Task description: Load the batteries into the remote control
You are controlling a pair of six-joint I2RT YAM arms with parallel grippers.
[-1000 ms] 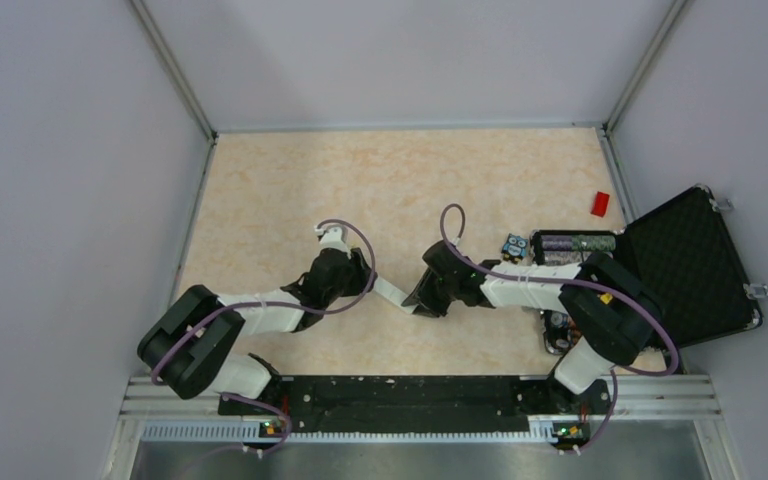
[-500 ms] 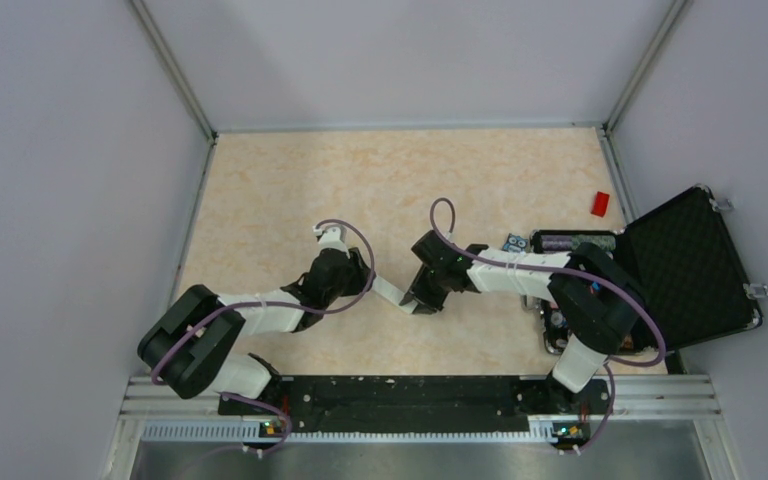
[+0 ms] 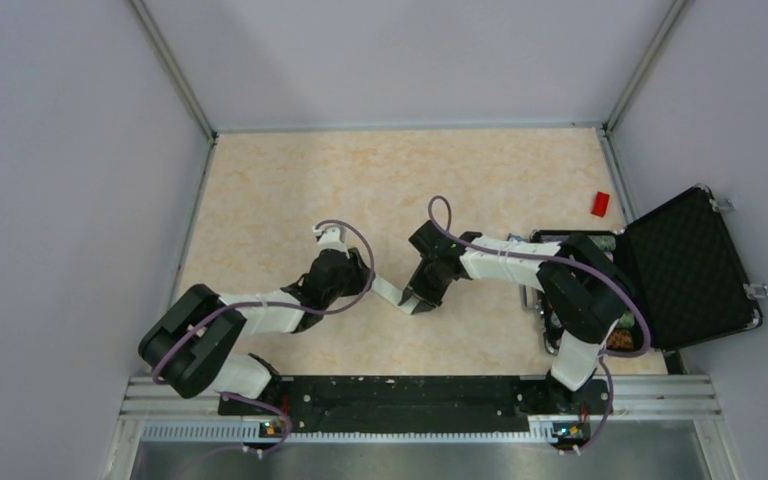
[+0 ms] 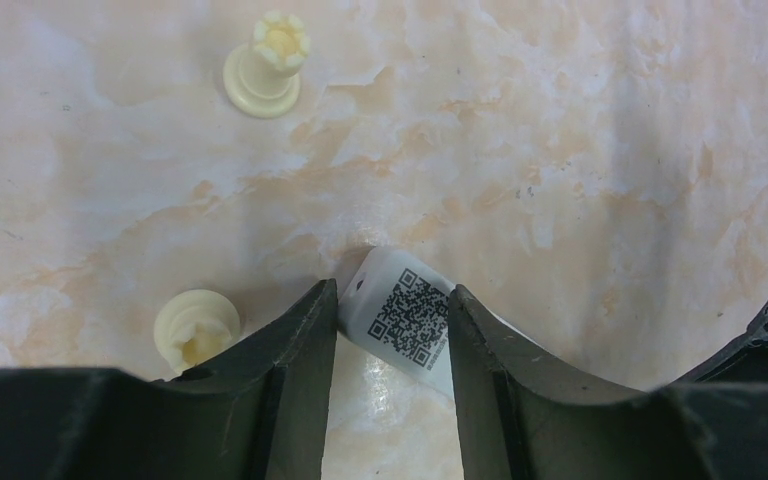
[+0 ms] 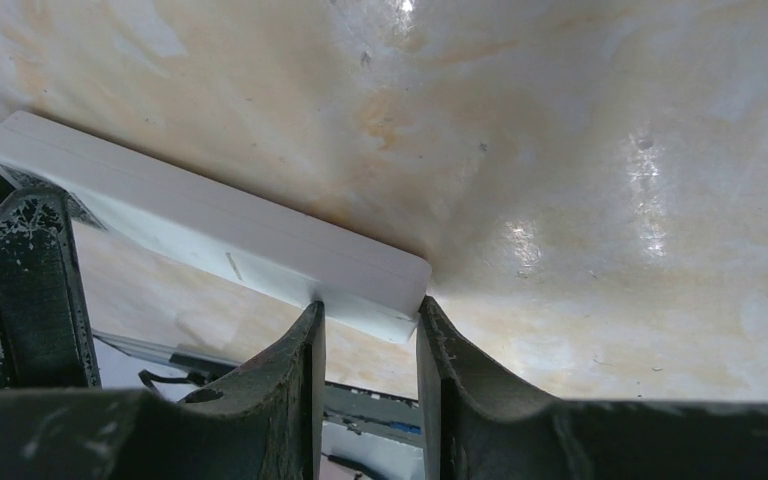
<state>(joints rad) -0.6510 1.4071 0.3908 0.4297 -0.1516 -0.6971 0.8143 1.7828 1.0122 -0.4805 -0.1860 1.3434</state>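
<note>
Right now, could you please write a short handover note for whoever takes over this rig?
Left end effector: shut on the remote, at its QR-labelled end.
Right end effector: shut on the other end.
Remote: held between both, near the middle of the table; its battery recess is not in view.
Batteries: not visible in any view.
Done: remote gripped at both ends.
Left: find both batteries and load them.

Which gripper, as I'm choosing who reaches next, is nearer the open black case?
Right. The right gripper grips one end of the slim white plastic remote control, the case to its right; the left gripper grips the other end, farther away.
</note>
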